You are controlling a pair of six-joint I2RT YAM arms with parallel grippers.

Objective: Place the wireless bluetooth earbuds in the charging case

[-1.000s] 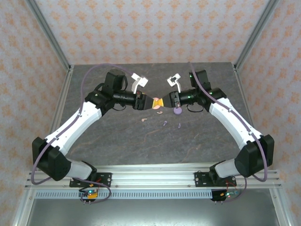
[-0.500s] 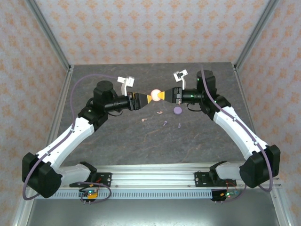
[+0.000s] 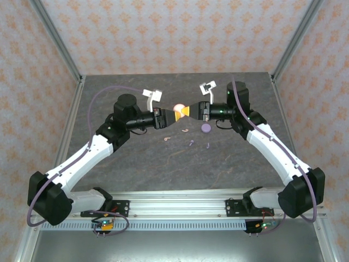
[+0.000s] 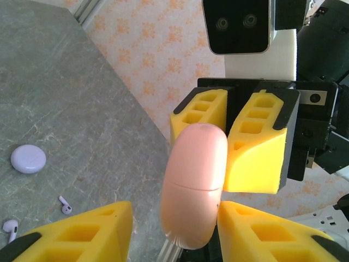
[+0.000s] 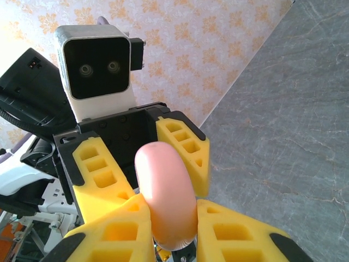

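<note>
A salmon-pink charging case (image 3: 178, 107) hangs closed in mid-air above the table, its lid seam showing in the left wrist view (image 4: 196, 180). My right gripper (image 3: 187, 111) (image 5: 169, 204) is shut on it, both pads pressed to its sides. My left gripper (image 3: 174, 114) (image 4: 174, 210) faces it from the other side, open, its fingers flanking the case. One finger (image 4: 262, 232) touches the case and the other (image 4: 82, 234) stands off with a gap. On the table lie two pink earbuds (image 3: 185, 130) (image 3: 168, 138) and two lilac earbuds (image 3: 191, 143) (image 3: 208, 146).
A round lilac case (image 3: 206, 128) (image 4: 28, 159) lies shut on the grey stone table (image 3: 136, 164) just below the right gripper, with the lilac earbuds (image 4: 66, 206) near it. Metal frame posts and patterned walls bound the table on three sides.
The left gripper has moved back in toward the pink case and its jaws have narrowed round it. The right gripper holds the case at the raised spot it reached half a second ago.
</note>
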